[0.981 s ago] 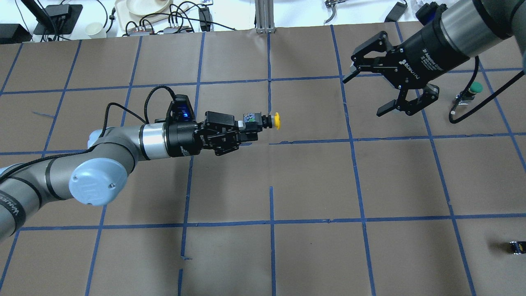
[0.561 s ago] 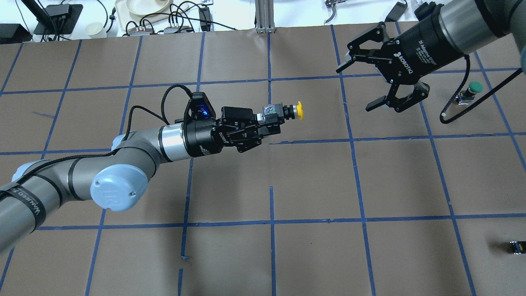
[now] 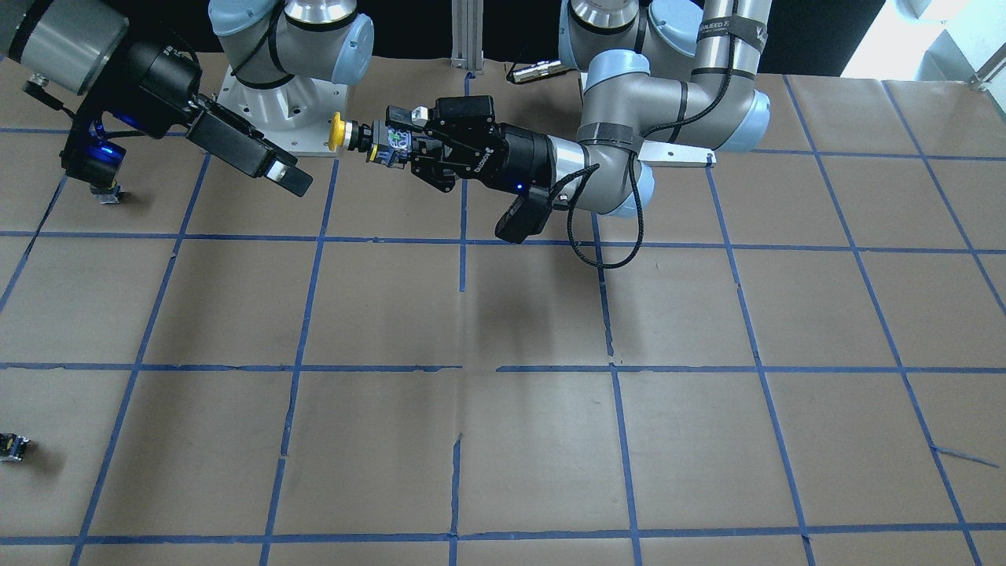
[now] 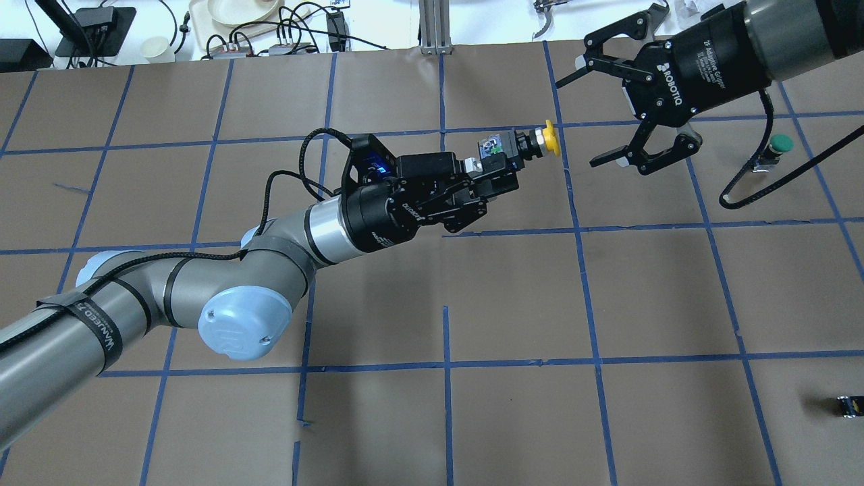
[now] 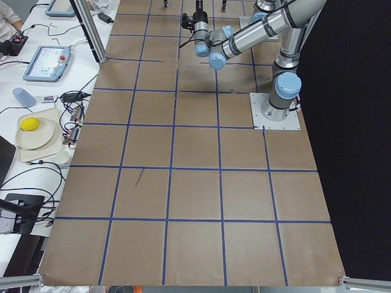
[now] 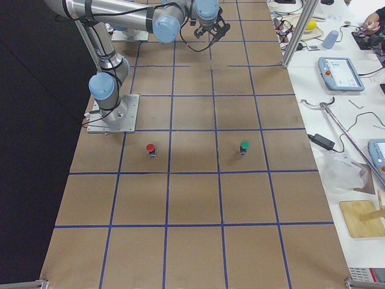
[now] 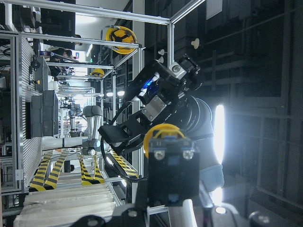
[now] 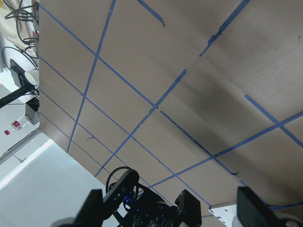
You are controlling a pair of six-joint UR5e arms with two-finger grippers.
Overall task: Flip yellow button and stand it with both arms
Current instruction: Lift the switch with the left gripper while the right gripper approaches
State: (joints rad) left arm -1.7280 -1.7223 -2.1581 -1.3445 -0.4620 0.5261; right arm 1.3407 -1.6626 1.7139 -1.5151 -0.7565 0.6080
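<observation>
- The left arm [image 4: 169, 304] reaches in high above the brown surface [image 4: 513, 290], stretched out almost level.
- The left gripper [image 4: 496, 169] is clamped on the black body of the yellow button [image 4: 523, 145] and holds it in the air, clear of the surface.
- The button lies on its side. Its yellow cap sticks out past the left gripper's fingertips and points straight at the right gripper.
- The right gripper [image 4: 578, 123] hangs just beyond the cap with its jaws spread wide and nothing in them. The cap is near the mouth of that gap and touches neither finger.
- From the left wrist camera, the yellow cap lines up in front of the right gripper.
- A green-capped button [image 4: 779, 145] stands on the surface behind the right gripper, under its wrist.
- A red-capped button stands on the surface well apart from both grippers, out at the edge on the right gripper's side.
</observation>
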